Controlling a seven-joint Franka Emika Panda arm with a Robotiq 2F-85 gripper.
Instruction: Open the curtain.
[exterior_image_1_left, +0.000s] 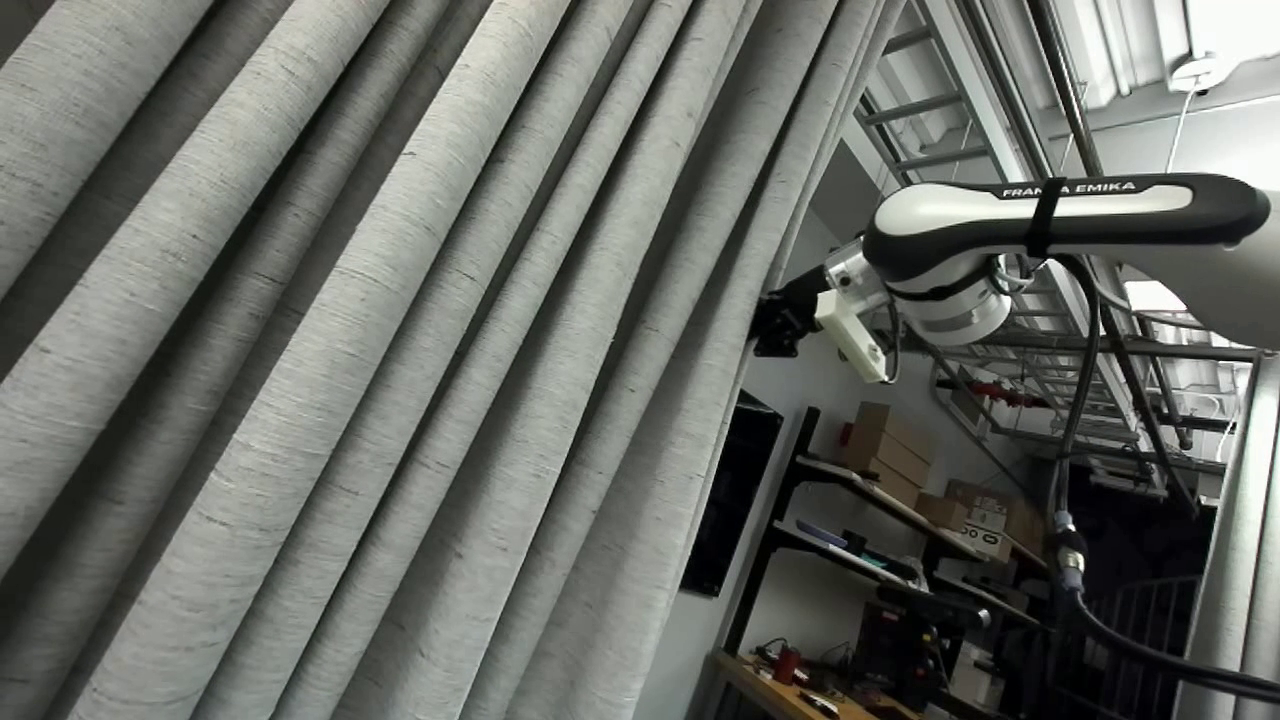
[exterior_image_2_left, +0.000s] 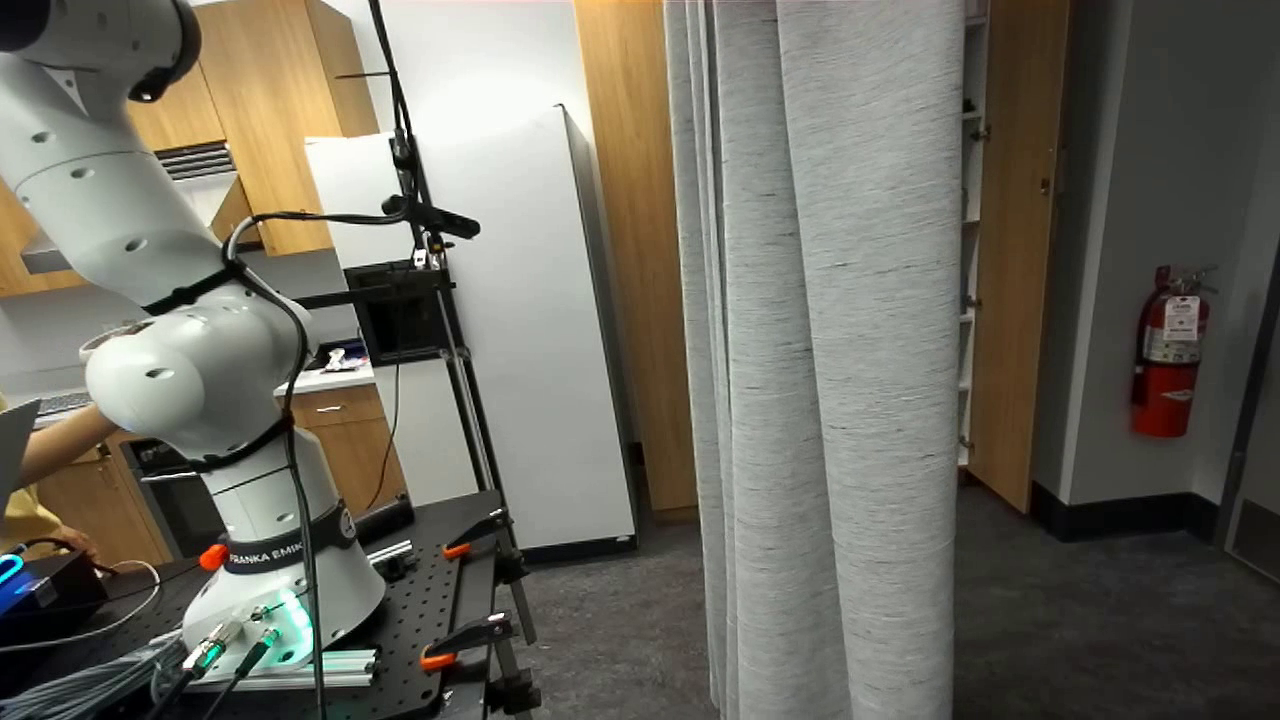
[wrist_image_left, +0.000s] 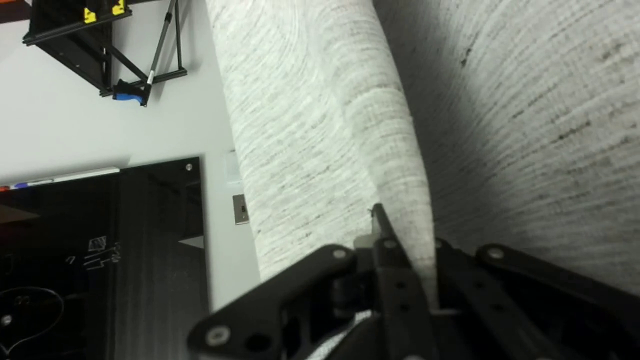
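Fingers (wrist_image_left: 400, 285) pinch a fold of the grey woven curtain (wrist_image_left: 310, 150) in your wrist view; grasping looks done, and your next move likely calls for drawing it sideways; in an exterior view your Robotiq gripper (exterior_image_1_left: 768, 325) meets the curtain's edge, fingertips hidden; in an exterior view the curtain hangs apart from the Franka base (exterior_image_2_left: 285, 585), gripper out of frame, top and hem cropped.

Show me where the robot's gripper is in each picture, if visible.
In an exterior view: gripper right of centre, at the grey curtain.
In an exterior view: not in it; robot base lower left.
Wrist view: gripper at bottom, holding curtain.
Shared landmark: the curtain, in all three.
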